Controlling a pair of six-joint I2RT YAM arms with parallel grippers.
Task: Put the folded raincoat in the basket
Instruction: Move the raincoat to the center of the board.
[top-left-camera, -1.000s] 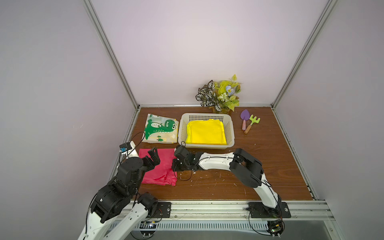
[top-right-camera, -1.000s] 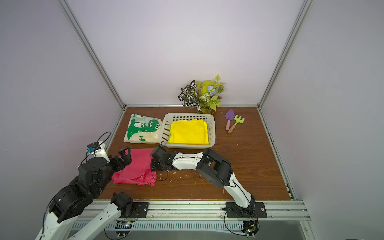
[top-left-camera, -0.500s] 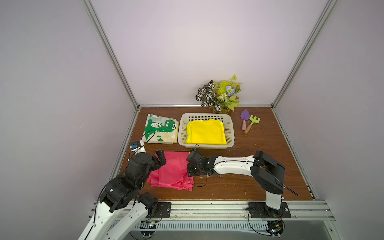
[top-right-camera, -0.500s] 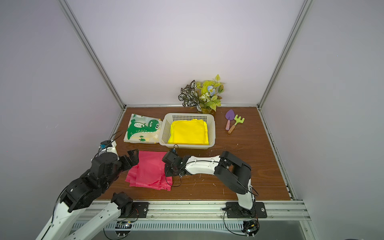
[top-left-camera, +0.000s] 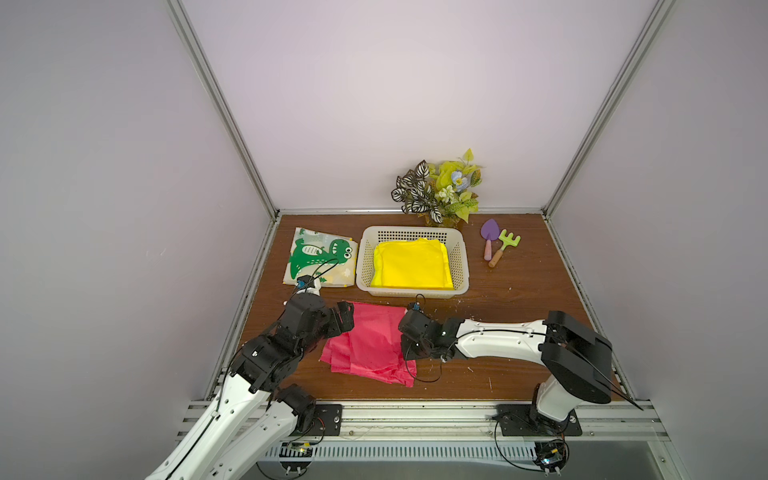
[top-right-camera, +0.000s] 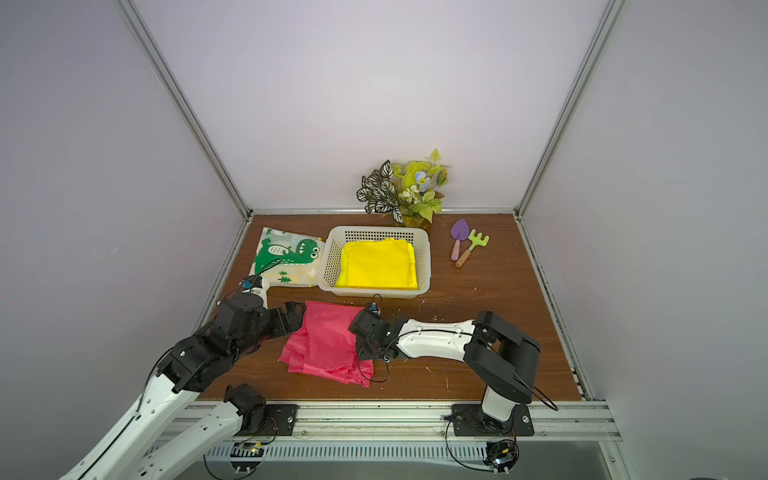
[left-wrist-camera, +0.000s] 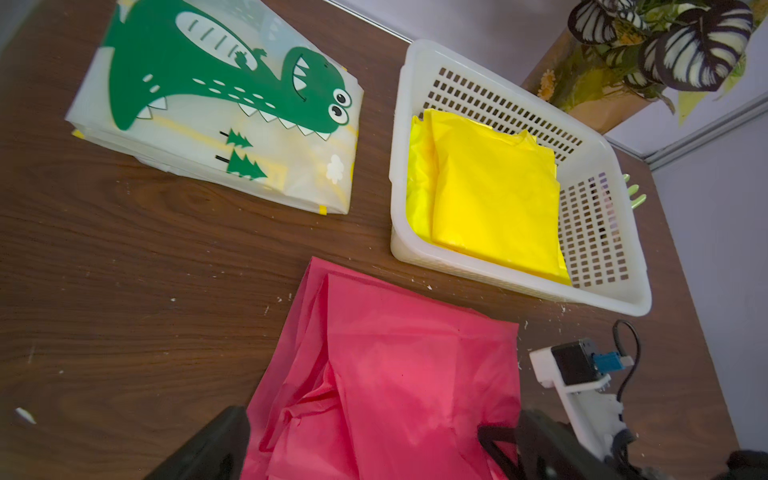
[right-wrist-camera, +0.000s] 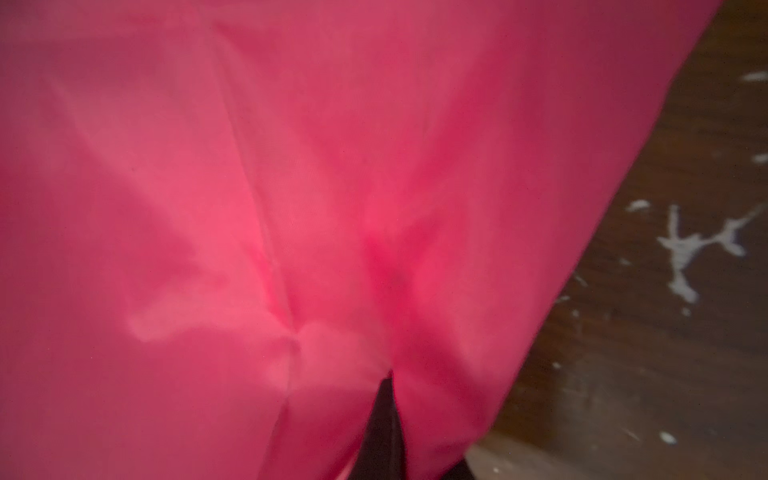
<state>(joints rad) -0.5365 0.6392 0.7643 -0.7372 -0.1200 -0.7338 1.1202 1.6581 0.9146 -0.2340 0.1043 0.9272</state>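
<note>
A folded red raincoat (top-left-camera: 368, 345) (top-right-camera: 328, 343) lies on the wooden table in front of the basket (top-left-camera: 365, 257) (top-right-camera: 332, 259). My right gripper (top-left-camera: 405, 341) (top-right-camera: 358, 337) is shut on the raincoat's right edge; in the right wrist view red fabric (right-wrist-camera: 291, 166) fills the frame around one dark finger (right-wrist-camera: 380, 424). At the raincoat's left edge my left gripper (top-left-camera: 348, 319) (top-right-camera: 297, 318) (left-wrist-camera: 382, 440) stands open, held well above the red raincoat (left-wrist-camera: 395, 365). The off-white basket (left-wrist-camera: 498, 278) holds a folded yellow raincoat (top-left-camera: 411, 262) (left-wrist-camera: 494, 195).
A folded dinosaur-print raincoat (top-left-camera: 320, 257) (left-wrist-camera: 216, 104) lies left of the basket. A potted plant (top-left-camera: 440, 191) stands behind the basket. A purple toy shovel (top-left-camera: 489, 237) and a green rake (top-left-camera: 505, 246) lie at the back right. White crumbs dot the table.
The red raincoat has slid to the right, pulled by my right gripper as that arm drew back. My left gripper followed it rightward and stayed open.
</note>
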